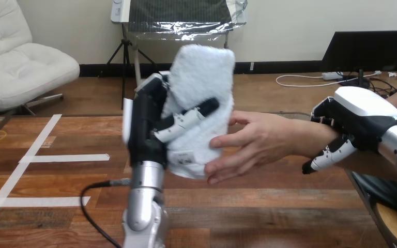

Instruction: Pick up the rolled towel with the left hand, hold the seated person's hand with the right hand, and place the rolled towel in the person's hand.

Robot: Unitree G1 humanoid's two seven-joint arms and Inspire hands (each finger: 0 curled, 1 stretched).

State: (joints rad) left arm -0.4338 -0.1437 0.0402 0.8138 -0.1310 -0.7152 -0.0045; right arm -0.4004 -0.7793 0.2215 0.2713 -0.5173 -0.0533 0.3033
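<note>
Here one towel [201, 77] stands upright, clamped in the curled fingers of the left hand [147, 124]. One person's hand [253, 142] touches it from three o'clock, and the right hand [359, 116] is curled round the wrist.

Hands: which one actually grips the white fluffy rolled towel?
The robot's black-and-white left hand, fingers curled round the towel. The person's hand merely touches it, open; the robot's right hand is at the person's wrist.

- Looks like a robotics lab.
- White tape lines [64, 158] mark the wood left of the left hand [147, 124].
- A monitor [369, 49] and power strip [333, 76] sit beyond the right hand [362, 116].
</note>
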